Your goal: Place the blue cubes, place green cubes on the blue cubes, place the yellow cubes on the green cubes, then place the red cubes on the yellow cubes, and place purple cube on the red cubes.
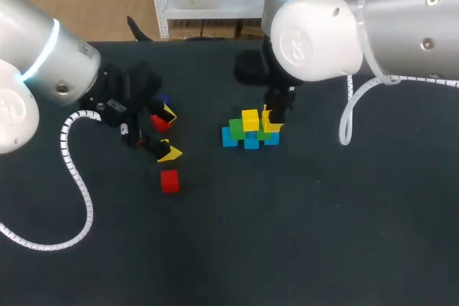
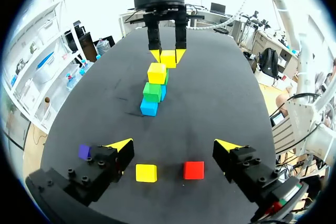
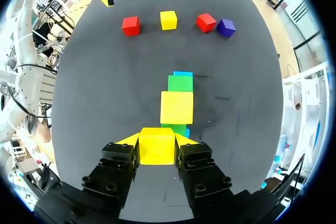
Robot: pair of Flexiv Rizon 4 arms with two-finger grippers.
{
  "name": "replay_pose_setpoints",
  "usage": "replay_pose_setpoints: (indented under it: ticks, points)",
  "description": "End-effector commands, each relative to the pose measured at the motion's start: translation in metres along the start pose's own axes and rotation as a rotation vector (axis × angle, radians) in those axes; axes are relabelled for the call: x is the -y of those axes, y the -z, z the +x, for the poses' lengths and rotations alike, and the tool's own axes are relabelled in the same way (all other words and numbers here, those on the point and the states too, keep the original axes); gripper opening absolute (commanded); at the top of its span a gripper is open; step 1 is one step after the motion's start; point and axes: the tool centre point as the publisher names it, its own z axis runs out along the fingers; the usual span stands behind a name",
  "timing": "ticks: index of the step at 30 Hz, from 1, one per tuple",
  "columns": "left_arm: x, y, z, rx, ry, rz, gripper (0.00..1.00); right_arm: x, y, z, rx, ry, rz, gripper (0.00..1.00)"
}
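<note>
A row of blue cubes (image 1: 229, 137) stands mid-table with green cubes (image 1: 237, 128) on top. One yellow cube (image 1: 249, 120) sits on the green layer. My right gripper (image 1: 273, 122) is shut on a second yellow cube (image 3: 156, 146), held right beside the first, over the green cube (image 3: 176, 128); whether it rests there I cannot tell. My left gripper (image 2: 176, 148) hangs open above a loose yellow cube (image 2: 146, 172) and a red cube (image 2: 193, 170), touching neither. A purple cube (image 2: 84, 151) lies beside its finger. Another red cube (image 3: 206, 22) lies next to the purple one (image 3: 226, 27).
In the head view a red cube (image 1: 170, 181) lies nearest the front, and another red cube (image 1: 159, 122) shows under my left gripper (image 1: 169, 134). My left arm's white cable (image 1: 72, 177) loops over the black table (image 1: 301, 234) at the left.
</note>
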Motion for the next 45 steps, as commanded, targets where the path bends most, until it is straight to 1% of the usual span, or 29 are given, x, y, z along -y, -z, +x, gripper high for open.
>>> replay_pose_setpoints:
  ticks: [1, 45]
  points:
    - [-0.0002, 0.0001, 0.0018, 0.006, -0.003, 0.001, 1.00, 0.0010, -0.0008, -0.0005, 0.000, 0.001, -0.004, 0.00]
    - [-0.0002, 0.0001, 0.0018, 0.006, -0.003, 0.001, 1.00, 0.0062, -0.0066, -0.0021, -0.017, 0.011, -0.009, 0.00]
